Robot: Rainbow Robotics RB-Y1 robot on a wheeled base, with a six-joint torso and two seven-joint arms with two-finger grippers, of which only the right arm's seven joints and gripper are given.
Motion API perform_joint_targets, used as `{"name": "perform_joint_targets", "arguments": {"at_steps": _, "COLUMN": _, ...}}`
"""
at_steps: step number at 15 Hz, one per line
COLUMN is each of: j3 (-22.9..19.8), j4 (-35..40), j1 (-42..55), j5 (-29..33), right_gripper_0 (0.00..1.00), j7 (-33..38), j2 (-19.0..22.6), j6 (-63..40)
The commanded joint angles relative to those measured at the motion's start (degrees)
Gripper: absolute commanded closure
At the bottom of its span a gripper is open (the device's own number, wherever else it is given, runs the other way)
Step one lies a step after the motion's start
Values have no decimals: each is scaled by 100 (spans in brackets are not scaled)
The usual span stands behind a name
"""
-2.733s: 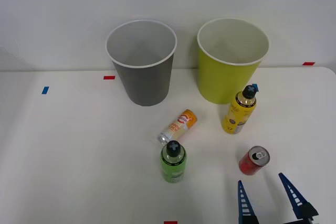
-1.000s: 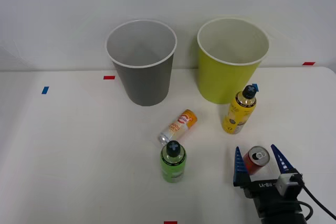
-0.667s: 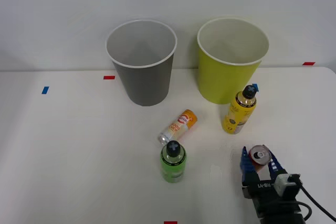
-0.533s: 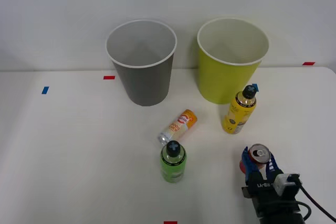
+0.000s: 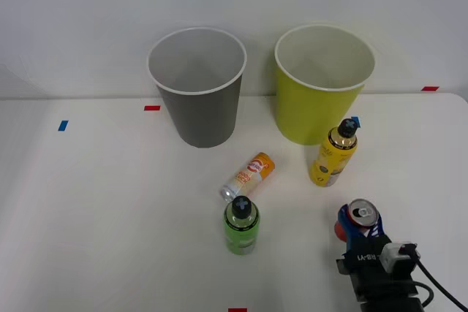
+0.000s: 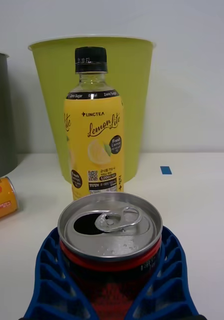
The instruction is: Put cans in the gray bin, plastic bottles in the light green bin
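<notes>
Nearest to the robot, at about five o'clock on the worktop [image 5: 88, 202], the right claw [image 5: 360, 230] is closed around the red can [image 5: 358, 217], with one blue ribbed finger on each side of its body. In the wrist view the can [image 6: 110, 245] stands upright between the fingers [image 6: 54, 280], and its silver top shows an open mouth. An opened can is probably empty, so it should be very light, and its thin wall can dent if the squeeze is strong. The metal is smooth and may slip, but the ribbed pads should help. The hold is on the round body below the rim, which looks like a good place.

A little farther, near the middle, the green bottle [image 5: 241, 226] stands upright, and just behind it the orange-and-white can [image 5: 248, 176] lies on its side. At about two o'clock the yellow bottle [image 5: 334, 153] stands upright, just in front of the light green bin [image 5: 322, 85]. The gray bin [image 5: 197, 89] stands at about twelve o'clock, beside the green one, and it is the place for this can.
</notes>
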State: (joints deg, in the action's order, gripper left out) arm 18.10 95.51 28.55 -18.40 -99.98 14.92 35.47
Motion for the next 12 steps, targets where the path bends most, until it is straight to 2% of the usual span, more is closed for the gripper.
{"name": "perform_joint_targets", "arguments": {"at_steps": 1, "j3": 10, "j4": 2, "j1": 221, "j5": 127, "right_gripper_0": 100, "j7": 66, "j2": 134, "j6": 206}}
{"name": "perform_joint_targets", "arguments": {"at_steps": 5, "j3": 80, "j4": 161, "j1": 722, "j5": 144, "right_gripper_0": 100, "j7": 136, "j2": 371, "j6": 751}}
{"name": "perform_joint_targets", "arguments": {"at_steps": 9, "j3": 18, "j4": 1312, "j1": 1390, "j5": 4, "right_gripper_0": 100, "j7": 295, "j2": 688, "j6": 725}}
{"name": "perform_joint_targets", "arguments": {"at_steps": 12, "j3": -26, "j4": 2340, "j1": 1733, "j5": -40, "right_gripper_0": 100, "j7": 919, "j2": 978, "j6": 224}}
